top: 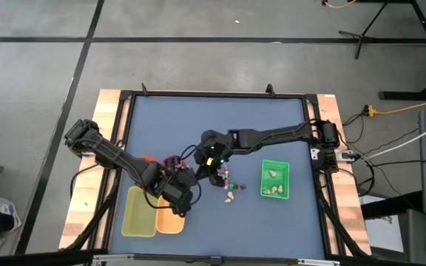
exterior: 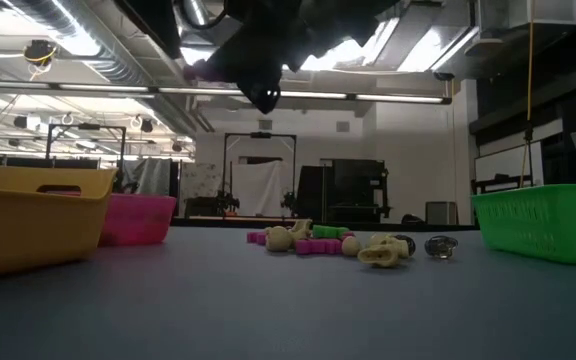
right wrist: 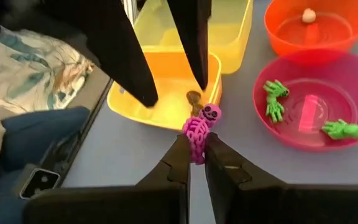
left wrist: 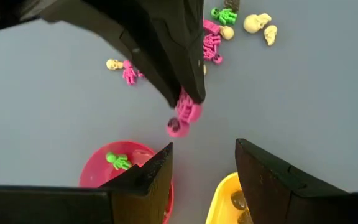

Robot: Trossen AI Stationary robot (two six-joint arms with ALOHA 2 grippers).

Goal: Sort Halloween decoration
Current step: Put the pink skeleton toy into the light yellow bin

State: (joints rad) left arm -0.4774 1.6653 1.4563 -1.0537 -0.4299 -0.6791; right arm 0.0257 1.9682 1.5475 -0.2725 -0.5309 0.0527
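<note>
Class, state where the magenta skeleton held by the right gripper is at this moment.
The magenta skeleton is pinched in the right gripper, held up beside the yellow tray and the pink bowl, facing the open left gripper.

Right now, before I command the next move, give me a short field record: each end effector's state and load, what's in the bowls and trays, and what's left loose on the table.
right end effector: shut on magenta skeleton, held above the table near the bowls
left end effector: open, empty, over the pink bowl and yellow tray
pink bowl: green trinkets inside
orange bowl: one cream trinket
yellow tray: a dark brown trinket
green tray: a few pale pieces, type unclear
loose pile: magenta, cream and green trinkets left on the table
</note>
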